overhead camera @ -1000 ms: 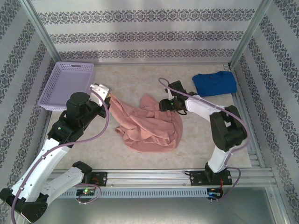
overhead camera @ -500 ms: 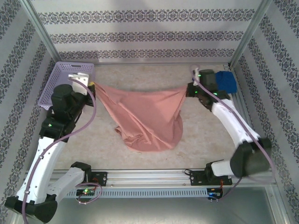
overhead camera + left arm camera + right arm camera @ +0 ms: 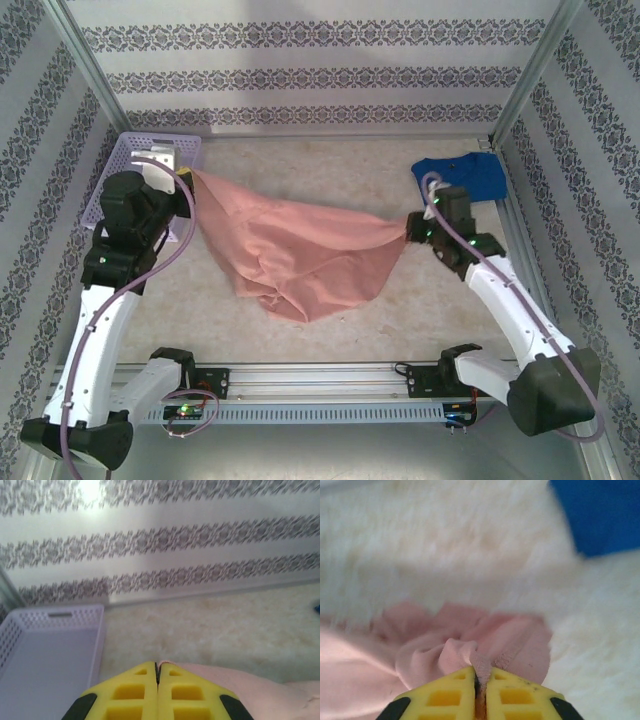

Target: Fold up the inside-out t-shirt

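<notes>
A salmon-pink inside-out t-shirt (image 3: 300, 255) is stretched between two robot arms over the middle of a pale, mottled desk (image 3: 330, 165). Its top edge runs in a taut line from the left arm, where it is farther back, to the right arm, where it is slightly nearer. The rest of the cloth sags toward the near side in a wrinkled, rounded pouch. Whether that pouch touches the desk cannot be told.

The left end effector (image 3: 186, 172) is at the far left, just beside a lilac basket (image 3: 125, 165) with perforated walls. In the left wrist view, the yellow pads of the left end effector (image 3: 157, 672) are pressed together. A thin pink edge of the t-shirt (image 3: 240, 690) is pinched between them and trails off to the right, and the basket (image 3: 45, 650) lies to the left.

The right end effector (image 3: 408, 226) is at the right, near a bright blue t-shirt (image 3: 470, 175) that lies flat in the far right corner. In the right wrist view, the pads of the right end effector (image 3: 480, 680) are clamped on a bunched fold of the pink t-shirt (image 3: 485, 640). The blue t-shirt (image 3: 600, 515) shows beyond, blurred.
</notes>
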